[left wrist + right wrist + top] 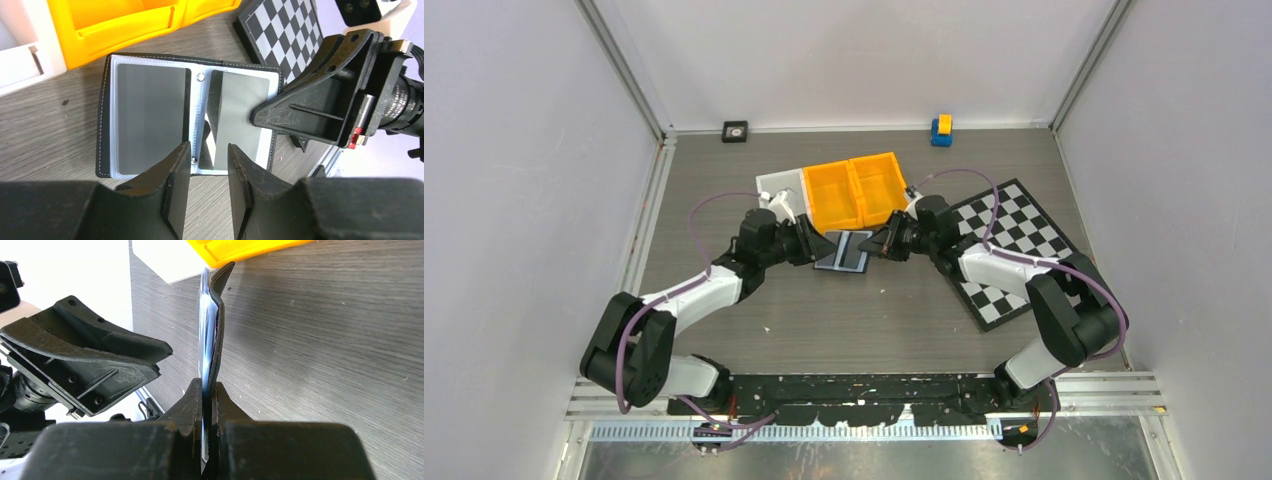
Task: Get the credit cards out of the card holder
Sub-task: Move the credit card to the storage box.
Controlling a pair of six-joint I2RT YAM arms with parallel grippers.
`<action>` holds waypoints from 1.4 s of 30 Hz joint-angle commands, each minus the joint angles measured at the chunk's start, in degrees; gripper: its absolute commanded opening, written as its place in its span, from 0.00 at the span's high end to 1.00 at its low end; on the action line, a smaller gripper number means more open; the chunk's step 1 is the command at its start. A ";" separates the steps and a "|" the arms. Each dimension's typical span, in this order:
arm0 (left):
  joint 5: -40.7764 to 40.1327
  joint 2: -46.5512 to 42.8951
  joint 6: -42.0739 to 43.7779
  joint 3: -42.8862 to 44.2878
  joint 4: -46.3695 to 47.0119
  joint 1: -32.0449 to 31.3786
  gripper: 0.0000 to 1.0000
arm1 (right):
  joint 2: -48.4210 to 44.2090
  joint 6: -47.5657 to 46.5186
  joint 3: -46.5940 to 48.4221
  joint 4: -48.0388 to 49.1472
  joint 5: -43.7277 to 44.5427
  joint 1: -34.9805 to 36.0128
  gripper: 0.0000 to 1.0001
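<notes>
The card holder (844, 251) is held open above the table in front of the orange bins. In the left wrist view it shows pale grey-blue inner panels (114, 115), with a dark credit card (150, 115) in the left pocket and another (245, 107) in the right pocket. My right gripper (881, 245) is shut on the holder's right edge, seen edge-on in the right wrist view (212, 325) between its fingertips (208, 390). My left gripper (209, 152) is open and empty, just at the holder's near edge by the spine, and also shows in the top view (817, 248).
Two orange bins (856, 190) stand right behind the holder, with a white tray (779, 185) to their left. A checkerboard (1014, 250) lies under the right arm. A small black block with a ring (735, 131) and a blue-yellow toy (941, 130) sit at the back wall.
</notes>
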 commanded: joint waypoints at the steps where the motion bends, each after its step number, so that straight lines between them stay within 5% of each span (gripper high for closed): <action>1: 3.09 -1.21 -0.38 0.31 4.81 0.29 0.65 | -1.14 -2.13 -0.26 6.14 -1.36 -0.34 1.00; 11: 11.59 1.88 -2.21 0.69 11.89 0.37 0.67 | -2.87 -2.59 -1.79 11.65 -6.48 -0.30 1.00; 31: 18.23 7.78 -3.44 6.29 3.46 2.52 0.66 | -5.19 3.34 -6.47 23.74 -11.58 -3.21 0.99; 40: 27.78 8.62 -12.12 4.71 16.61 2.57 0.75 | -1.94 8.65 -7.39 32.35 -14.98 -4.51 0.99; 42: 29.64 9.83 -15.60 4.19 21.80 2.71 0.83 | -0.27 11.55 -8.04 36.68 -16.19 -5.14 0.99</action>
